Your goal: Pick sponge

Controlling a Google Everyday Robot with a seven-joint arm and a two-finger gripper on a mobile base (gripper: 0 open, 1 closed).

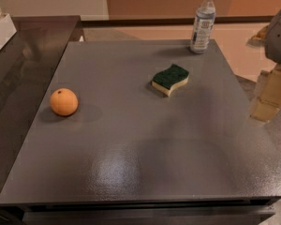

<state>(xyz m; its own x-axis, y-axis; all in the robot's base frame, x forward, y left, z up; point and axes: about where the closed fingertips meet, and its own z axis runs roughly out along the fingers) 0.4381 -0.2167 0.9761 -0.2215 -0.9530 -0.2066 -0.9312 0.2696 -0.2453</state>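
Observation:
The sponge lies flat on the grey table, right of centre and toward the back. It has a dark green wavy top over pale yellow foam. My gripper is at the right edge of the view, beyond the table's right side, well to the right of the sponge and apart from it. It holds nothing that I can see.
An orange sits near the table's left side. A clear water bottle stands upright at the back right corner, behind the sponge. A dark counter adjoins the table on the left.

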